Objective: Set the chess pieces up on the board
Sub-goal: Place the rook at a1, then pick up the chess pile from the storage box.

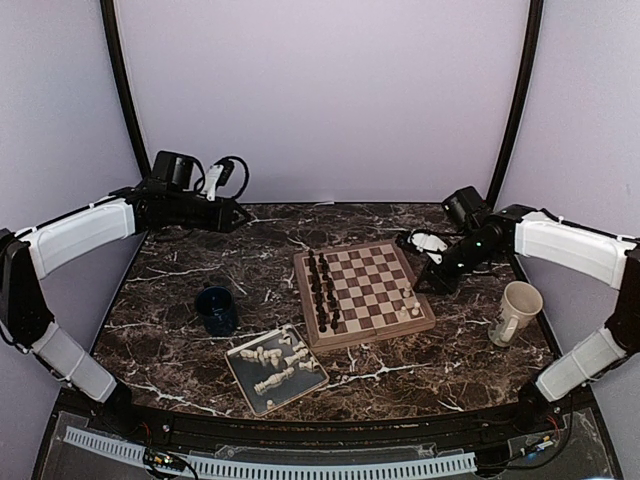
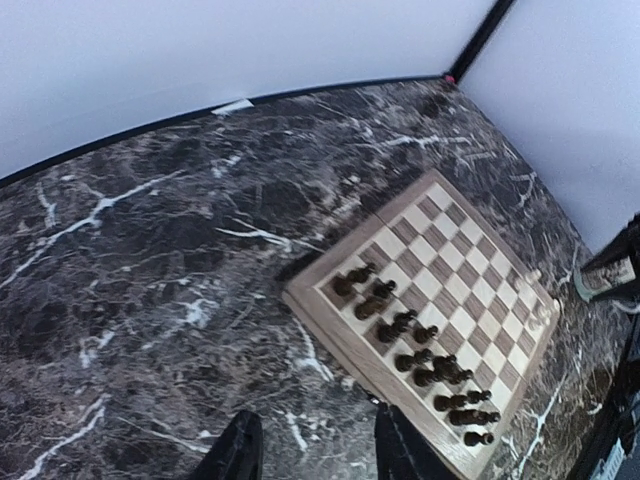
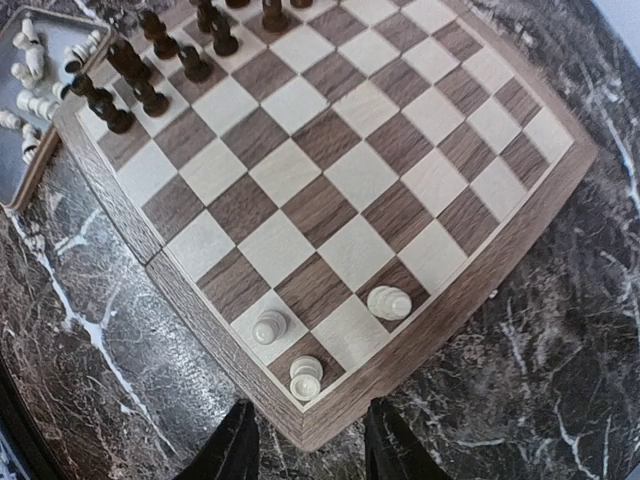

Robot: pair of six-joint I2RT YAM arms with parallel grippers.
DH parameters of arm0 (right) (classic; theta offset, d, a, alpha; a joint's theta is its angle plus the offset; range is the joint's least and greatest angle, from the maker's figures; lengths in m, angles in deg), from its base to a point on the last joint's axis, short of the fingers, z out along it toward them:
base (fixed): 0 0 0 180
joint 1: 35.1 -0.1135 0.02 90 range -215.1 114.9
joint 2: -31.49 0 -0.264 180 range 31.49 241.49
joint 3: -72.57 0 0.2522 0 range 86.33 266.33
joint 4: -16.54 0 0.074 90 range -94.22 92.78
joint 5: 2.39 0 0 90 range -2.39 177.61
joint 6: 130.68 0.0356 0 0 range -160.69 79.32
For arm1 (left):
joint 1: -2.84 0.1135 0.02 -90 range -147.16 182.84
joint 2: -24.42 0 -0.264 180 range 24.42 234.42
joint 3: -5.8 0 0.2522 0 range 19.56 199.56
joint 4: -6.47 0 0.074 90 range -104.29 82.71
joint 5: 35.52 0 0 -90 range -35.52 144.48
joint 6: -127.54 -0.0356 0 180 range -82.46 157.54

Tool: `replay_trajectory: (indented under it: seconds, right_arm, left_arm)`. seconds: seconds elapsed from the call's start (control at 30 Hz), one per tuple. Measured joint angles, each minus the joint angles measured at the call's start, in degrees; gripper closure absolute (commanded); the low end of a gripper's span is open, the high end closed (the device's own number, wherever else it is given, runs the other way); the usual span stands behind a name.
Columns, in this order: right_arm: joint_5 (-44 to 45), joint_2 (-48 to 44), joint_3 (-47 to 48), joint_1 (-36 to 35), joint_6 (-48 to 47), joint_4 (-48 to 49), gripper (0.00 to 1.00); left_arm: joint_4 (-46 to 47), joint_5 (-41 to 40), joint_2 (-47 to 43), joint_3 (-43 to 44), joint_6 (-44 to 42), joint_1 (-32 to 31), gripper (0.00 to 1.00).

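Observation:
The board (image 1: 365, 295) lies mid-table, its near corner (image 3: 330, 420) right below my right gripper (image 3: 312, 452), which is open with nothing between its fingers. Three cream-white chess pieces stand upright at that corner: one (image 3: 270, 326) on a light square, one (image 3: 306, 377) on the corner square, one (image 3: 389, 302) further right. In the top view they show as a small cluster (image 1: 408, 303). More white pieces (image 1: 272, 358) lie in the grey tray (image 1: 250, 388). My left gripper (image 2: 315, 455) hovers open and empty over the marble far left of the board (image 2: 430, 300).
Dark pieces (image 1: 322, 290) fill the board's two left rows. A dark blue mug (image 1: 215, 310) stands left of the board, a cream cup (image 1: 515, 312) at the right. The tray's corner (image 3: 30, 150) shows at the right wrist view's upper left.

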Motion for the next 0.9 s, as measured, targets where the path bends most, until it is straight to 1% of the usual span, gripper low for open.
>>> replay_trajectory:
  seconds: [0.17, 0.33, 0.43, 0.5, 0.63, 0.7, 0.9]
  right_arm:
    - [-3.85, -6.25, -3.80, 2.01, 0.37, 5.16, 0.61]
    - [-7.52, -7.02, -9.38, 4.20, 1.51, 9.33, 0.61]
    - [-8.31, -7.13, -10.51, 4.74, 1.92, 10.62, 0.61]
    - [-8.79, -7.52, -10.60, 4.83, 2.12, 11.61, 0.61]
    - [-9.35, -8.52, -10.67, 4.87, 2.12, 12.94, 0.61]
    - [-9.51, -8.94, -10.80, 4.87, 2.12, 13.33, 0.61]
    - [-9.51, -10.08, -11.50, 4.87, 2.10, 13.51, 0.61]
  left_arm:
    - [-9.40, -1.55, 1.62, 5.09, -2.45, -10.73, 0.66]
    - [-20.63, -2.93, 1.49, 4.50, -3.74, -20.15, 0.69]
    - [-27.87, -4.96, 1.51, 4.04, -4.15, -24.87, 0.70]
    - [-32.15, -6.14, 1.68, 4.02, -4.31, -27.56, 0.68]
    - [-37.55, -8.15, 3.69, 4.02, -4.63, -30.58, 0.63]
    - [-39.39, -9.11, 5.92, 4.02, -4.92, -31.69, 0.62]
    - [-42.03, -12.79, 12.28, 4.02, -6.19, -33.09, 0.67]
